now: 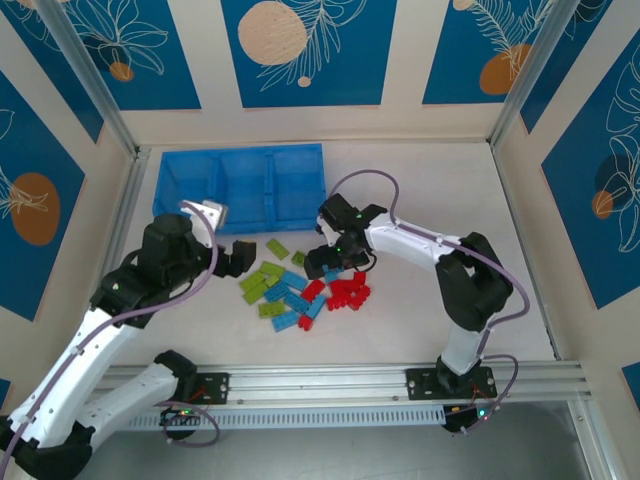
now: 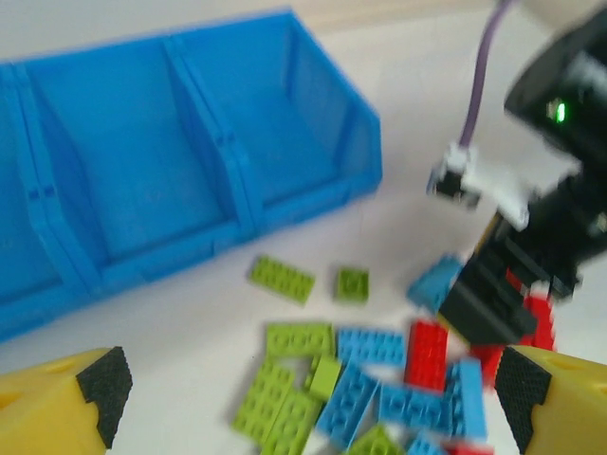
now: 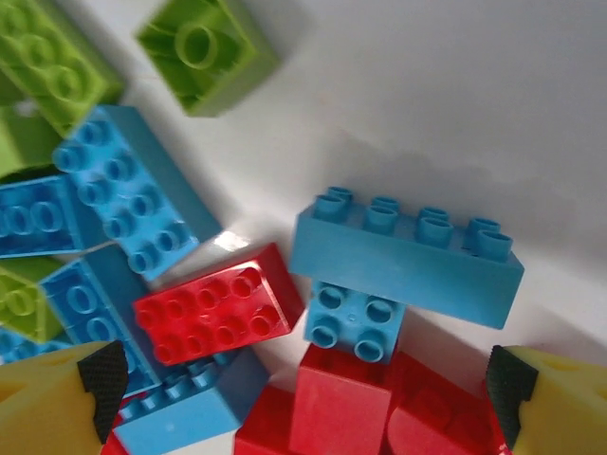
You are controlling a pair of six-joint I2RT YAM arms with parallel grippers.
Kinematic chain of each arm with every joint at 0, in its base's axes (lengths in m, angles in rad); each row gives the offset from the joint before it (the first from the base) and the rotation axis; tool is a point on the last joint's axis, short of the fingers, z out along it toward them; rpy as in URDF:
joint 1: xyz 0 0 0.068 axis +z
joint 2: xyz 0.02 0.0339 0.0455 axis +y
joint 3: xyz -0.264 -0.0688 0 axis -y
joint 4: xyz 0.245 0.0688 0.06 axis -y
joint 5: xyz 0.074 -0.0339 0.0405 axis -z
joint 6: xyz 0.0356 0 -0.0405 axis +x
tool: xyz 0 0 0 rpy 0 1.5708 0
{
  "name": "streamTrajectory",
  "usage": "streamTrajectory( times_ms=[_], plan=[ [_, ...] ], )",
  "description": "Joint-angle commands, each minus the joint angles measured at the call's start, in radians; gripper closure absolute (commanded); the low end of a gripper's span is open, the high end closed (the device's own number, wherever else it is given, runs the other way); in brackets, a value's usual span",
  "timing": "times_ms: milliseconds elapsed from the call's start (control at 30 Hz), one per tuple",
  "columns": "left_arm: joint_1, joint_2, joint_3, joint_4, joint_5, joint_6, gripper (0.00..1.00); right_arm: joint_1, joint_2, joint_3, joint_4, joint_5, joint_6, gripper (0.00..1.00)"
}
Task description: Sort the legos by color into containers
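Right wrist: blue lego (image 3: 408, 258) just beyond right hand (image 3: 308, 381).

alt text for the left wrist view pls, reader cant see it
Lime green, light blue and red bricks lie scattered on a white table, with a three-compartment blue tray behind them. The black right gripper hangs over the pile at right; the left gripper is open at the bottom corners.

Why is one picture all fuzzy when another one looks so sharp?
Left wrist view: blurred, so the legos and tray look smeared. Right wrist view: sharp and close, with crisp studs on the long blue brick, a soft shadow behind it and a white glint by the red brick. Top view: even light, faint shadows.
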Motion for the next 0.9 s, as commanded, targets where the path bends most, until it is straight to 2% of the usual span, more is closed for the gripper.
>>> streamTrajectory(
  times_ms=[0,333,667,867],
  plan=[
    [-0.008,0.030,-0.004,-0.189,0.052,0.114,0.00,0.008,0.028,0.029,-0.022,0.000,0.003,0.01],
    [-0.007,0.103,-0.086,-0.030,0.091,0.172,0.00,0.018,0.126,0.102,-0.012,0.168,0.002,0.02],
    [-0.007,0.091,-0.135,0.019,0.101,0.189,0.00,0.023,0.185,0.106,0.025,0.098,-0.066,0.01],
    [-0.006,0.070,-0.160,0.031,0.134,0.190,0.00,0.007,0.199,0.102,0.066,0.103,-0.126,0.13]
  ],
)
